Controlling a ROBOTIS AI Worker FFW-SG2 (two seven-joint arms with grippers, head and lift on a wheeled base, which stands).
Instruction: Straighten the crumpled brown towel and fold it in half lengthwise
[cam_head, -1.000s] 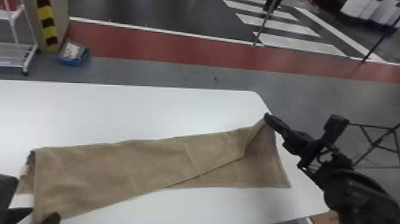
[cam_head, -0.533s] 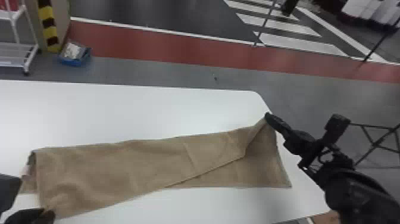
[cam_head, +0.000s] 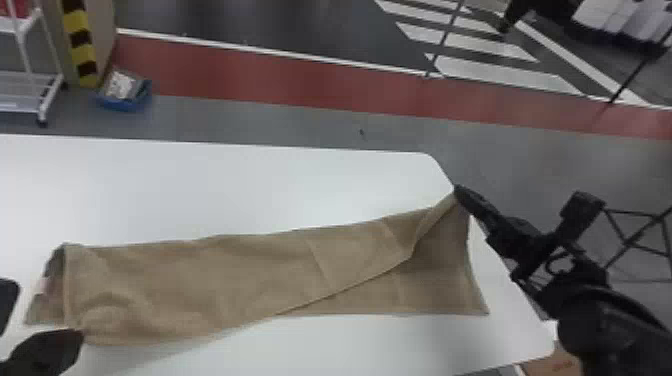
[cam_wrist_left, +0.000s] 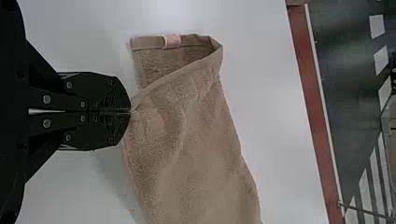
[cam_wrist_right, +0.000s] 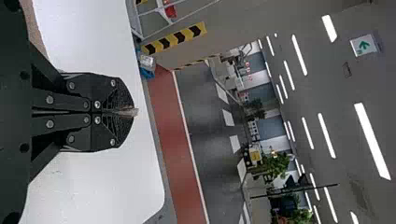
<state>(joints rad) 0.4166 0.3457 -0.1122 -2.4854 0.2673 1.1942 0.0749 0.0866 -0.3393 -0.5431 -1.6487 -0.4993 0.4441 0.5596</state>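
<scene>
Status on the left?

– Left black flat-fingered gripper (cam_wrist_left: 130, 112) is closed, w/ the top layer's near corner pinched. It's nudged fwd a bit, & cloth just beyond its tips now bulges.

– Towel pos.?

– Brown terry-cloth towel (cam_head: 240, 280) runs from there along the white tabletop (cam_head: 250, 187) to the right black flat-fingered gripper (cam_head: 457, 190), well apart, also closed, on its far corner.

– Meaning?

– Fold's prob. underway but skewed: top edge slants over the bottom layer, which sticks out nearer us than R's tips. IMO align edges b4 release; L's slack could crease.
</scene>
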